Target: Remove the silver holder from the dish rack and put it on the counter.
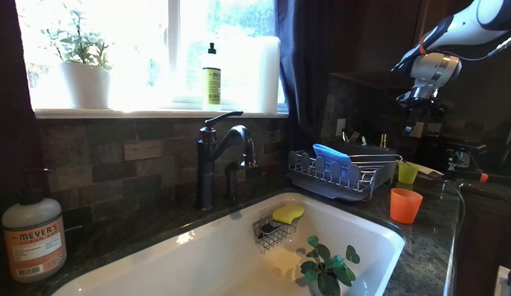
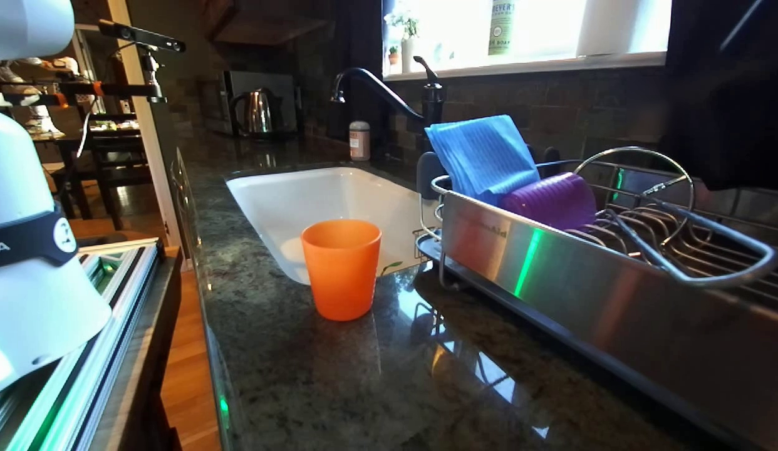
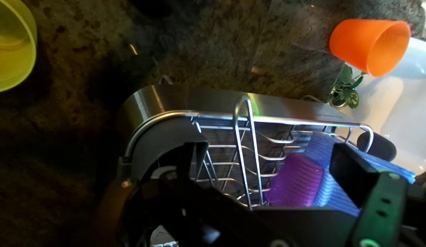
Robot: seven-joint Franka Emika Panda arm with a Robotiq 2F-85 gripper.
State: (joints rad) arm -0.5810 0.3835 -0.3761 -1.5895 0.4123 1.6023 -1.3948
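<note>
Wrist view: black two-fingered gripper [image 3: 267, 147], fingers wide apart; tall narrow silver-wire holder [image 3: 240, 151] between them in view, in low silver-wire dish rack [image 3: 206, 99]. In an exterior view: holder [image 1: 375, 156] lower than gripper, apart. In an exterior view: dark speckled stone counter [image 2: 289, 388], its edge left, rack right, orange plastic cup [image 2: 341, 269] between.

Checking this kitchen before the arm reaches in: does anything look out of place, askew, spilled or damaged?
The leafy plant stands in the sink, an unusual spot for one. The silver holder looks in place: its looped end rises above the rim of the dish rack. I see no spill or damage.
</note>
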